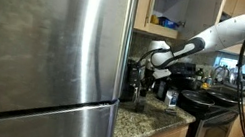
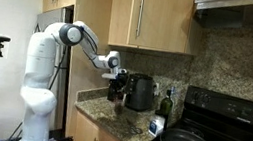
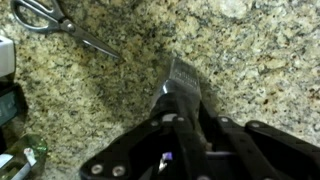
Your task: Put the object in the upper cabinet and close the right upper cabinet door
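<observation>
- The black Robotiq gripper (image 1: 146,73) hangs low over the speckled granite countertop (image 3: 110,90), with metal scissors (image 3: 55,25) lying nearby.
- Honestly can't tell if its fingers are apart or pinched together.
- The light honey-wood upper cabinet (image 2: 160,15) is on the wall, well above the gripper.

The light honey-wood upper cabinet (image 1: 169,8) is shown open, its pale shelved interior exposed; the right door is still open.

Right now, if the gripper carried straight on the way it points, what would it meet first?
Most likely a small container: in the wrist view the gripper points down at it, standing on the speckled counter. The scissors lie off to one side, out of that line. The gap to the container is unclear.
</observation>
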